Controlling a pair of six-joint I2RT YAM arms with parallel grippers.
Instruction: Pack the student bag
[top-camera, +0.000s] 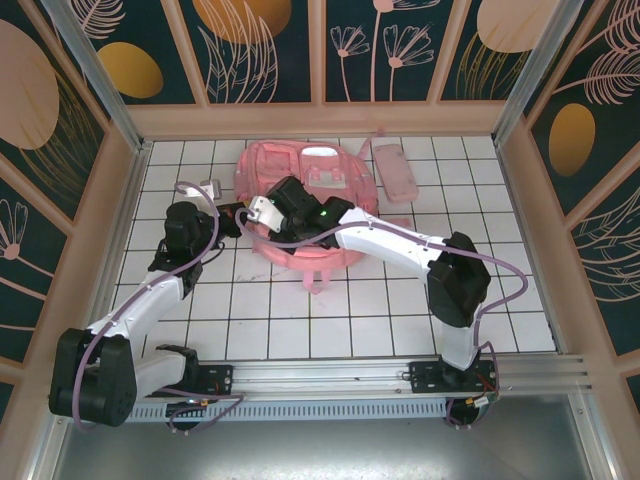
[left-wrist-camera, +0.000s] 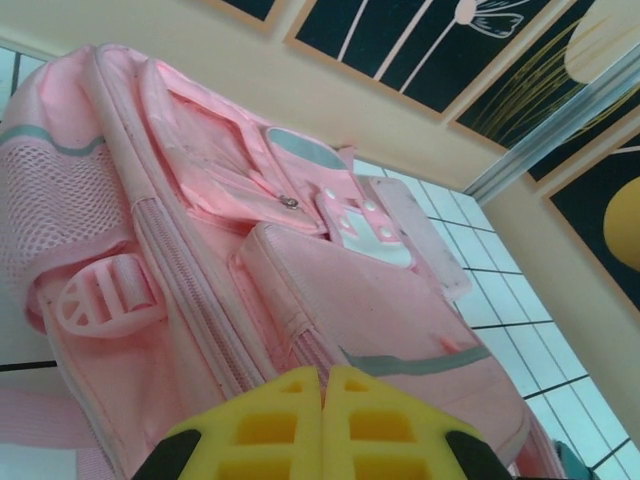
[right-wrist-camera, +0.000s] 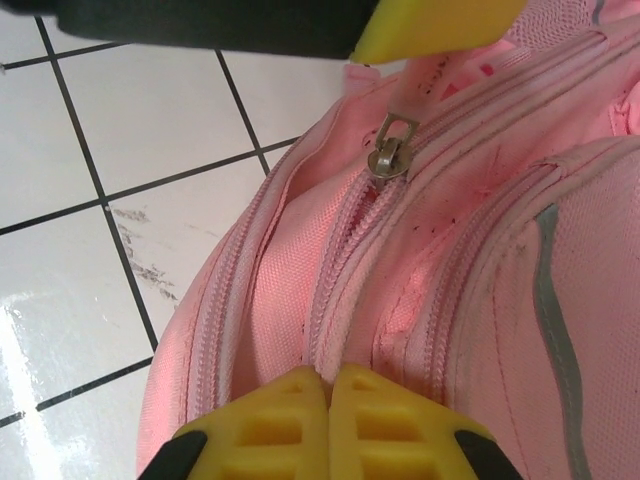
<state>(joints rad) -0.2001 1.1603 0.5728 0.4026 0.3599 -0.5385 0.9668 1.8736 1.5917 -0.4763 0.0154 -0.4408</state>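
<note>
The student bag (top-camera: 310, 175) is a big pink backpack lying flat on the white tiled floor near the back wall. In the left wrist view its front pockets and pale stripe (left-wrist-camera: 400, 362) face me. My left gripper (left-wrist-camera: 322, 372) is shut at the bag's left edge, and the right wrist view shows one of its yellow fingers (right-wrist-camera: 440, 25) holding the pink tab of the zipper slider (right-wrist-camera: 392, 150). My right gripper (right-wrist-camera: 329, 372) is shut on the pink fabric beside the same zipper line, a short way from the slider. Both grippers meet at the bag's left side (top-camera: 250, 213).
A small flat pink pencil pouch (top-camera: 392, 168) lies to the right of the bag by the back wall. A small grey-white camera on my left wrist shows left of the bag. Wooden walls enclose the floor on three sides.
</note>
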